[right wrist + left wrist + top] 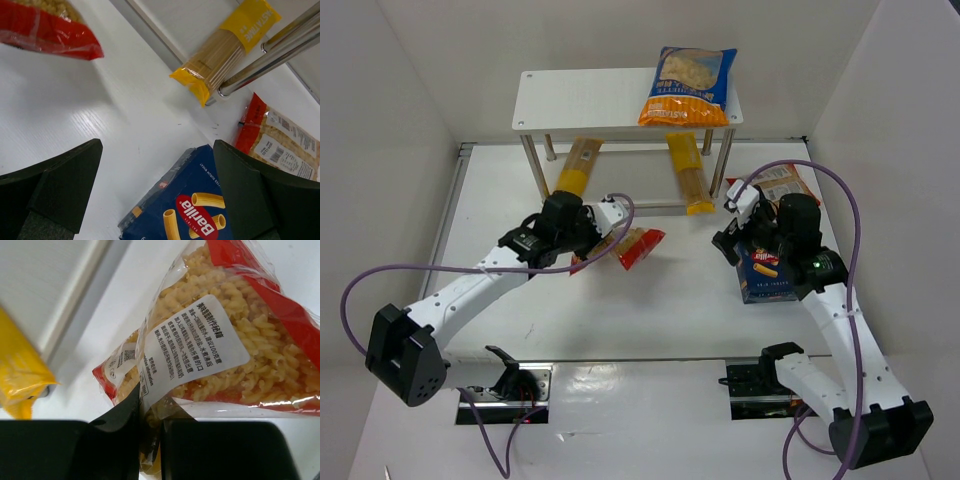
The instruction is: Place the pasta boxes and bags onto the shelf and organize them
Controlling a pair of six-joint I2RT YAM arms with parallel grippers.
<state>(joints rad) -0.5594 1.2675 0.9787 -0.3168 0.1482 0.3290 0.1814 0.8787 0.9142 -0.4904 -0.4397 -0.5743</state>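
My left claw is clamped on a red bag of spirals. My right claw stands apart over the blue box on the counter.

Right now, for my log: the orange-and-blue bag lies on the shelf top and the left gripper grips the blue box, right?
No. The left wrist view shows the left gripper gripping a red bag; the rest holds.

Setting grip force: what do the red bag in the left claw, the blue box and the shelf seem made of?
Red bag: thin glossy plastic film, crinkled, with a clear window showing the spirals. Blue box: printed cardboard, probably; flat faces, sharp edges. Shelf: matte white board top, likely laminate; shiny metal legs.
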